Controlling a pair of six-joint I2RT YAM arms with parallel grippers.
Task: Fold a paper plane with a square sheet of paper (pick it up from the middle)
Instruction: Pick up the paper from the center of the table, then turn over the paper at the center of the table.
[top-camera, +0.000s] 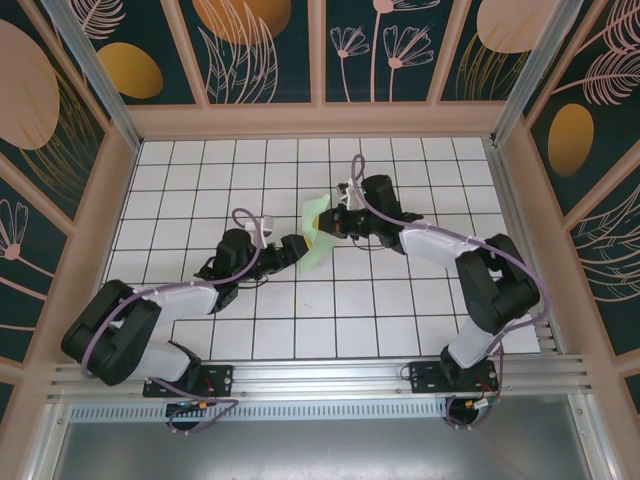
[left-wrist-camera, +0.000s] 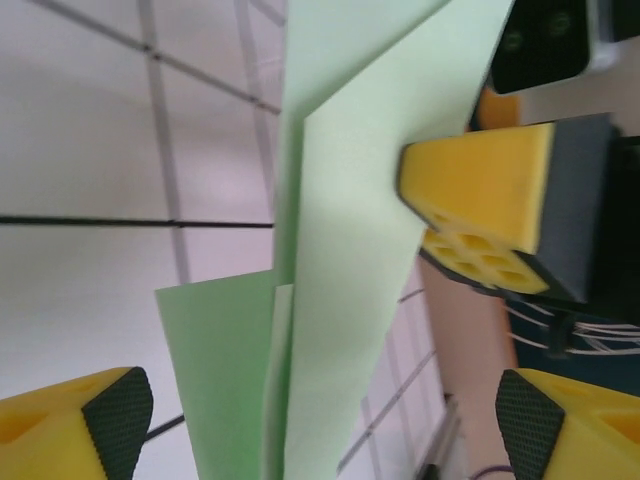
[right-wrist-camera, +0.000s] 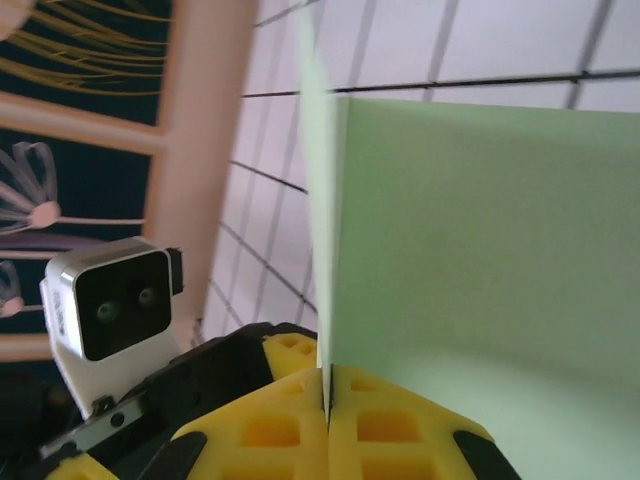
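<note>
The pale mint-green sheet of paper (top-camera: 318, 248) is folded lengthwise into long layered flaps and hangs above the table's middle. My right gripper (top-camera: 333, 222) is shut on its edge. In the right wrist view the two yellow fingers (right-wrist-camera: 290, 430) meet flush, with the paper (right-wrist-camera: 480, 230) pinched in the seam of that gripper (right-wrist-camera: 327, 395). In the left wrist view the paper (left-wrist-camera: 340, 250) runs down between the fingertips (left-wrist-camera: 115, 415) of my left gripper (left-wrist-camera: 325, 425), which stands wide open and clear of it. The right gripper's fingers (left-wrist-camera: 480, 200) clamp the paper from the right. My left gripper (top-camera: 303, 243) sits just left of the paper.
The white grid table (top-camera: 330, 320) is ringed by wooden frame walls (top-camera: 320, 120) with dark floral panels. An aluminium rail (top-camera: 330, 375) carrying both arm bases runs along the near edge. The left arm's wrist camera (right-wrist-camera: 115, 300) sits close beside the right gripper.
</note>
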